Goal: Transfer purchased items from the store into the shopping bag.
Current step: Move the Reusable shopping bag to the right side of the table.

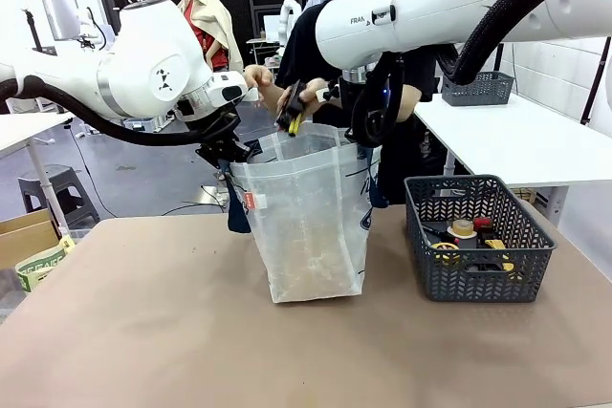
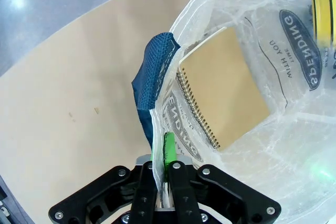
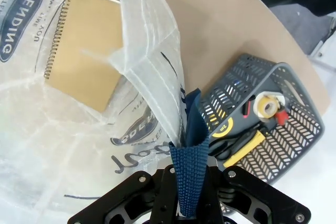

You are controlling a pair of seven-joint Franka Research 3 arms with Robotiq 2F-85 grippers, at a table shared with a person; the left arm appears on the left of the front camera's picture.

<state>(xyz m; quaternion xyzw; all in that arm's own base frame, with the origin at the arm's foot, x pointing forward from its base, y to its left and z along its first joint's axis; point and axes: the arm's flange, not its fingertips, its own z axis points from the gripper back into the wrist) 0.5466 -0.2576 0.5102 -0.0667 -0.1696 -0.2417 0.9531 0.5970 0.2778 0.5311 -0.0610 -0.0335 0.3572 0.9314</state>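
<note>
The tan table (image 1: 143, 332) spans the front view, with a person in a dark top (image 1: 306, 45) standing at its far side. The left arm (image 1: 143, 69) reaches in from one side and the right arm (image 1: 430, 2) from the other, and both meet at the top of the bag (image 1: 306, 226). This whitish see-through bag stands upright near the middle of the table with its mouth held open. Just beside it, on the robot's right, sits the lower dark grey basket (image 1: 478, 279) with openwork sides. Inside the bag a tan spiral notebook (image 2: 226, 87) lies flat on the bottom, between the walls that carry the dark oval logos (image 2: 302, 45). The left gripper (image 2: 163, 163) has its fingers pressed together on the bag's rim, next to a navy strap (image 2: 155, 69). The right gripper (image 3: 188, 179) pinches the other navy strap (image 3: 190, 166) at the opposite rim. Above the open mouth, the person's hand (image 1: 314, 95) holds a small black and yellow item (image 1: 292, 110). In the basket lie a roll of tape (image 3: 268, 106), a yellow and black tool (image 3: 244, 144) and a small red piece (image 3: 282, 117).
</note>
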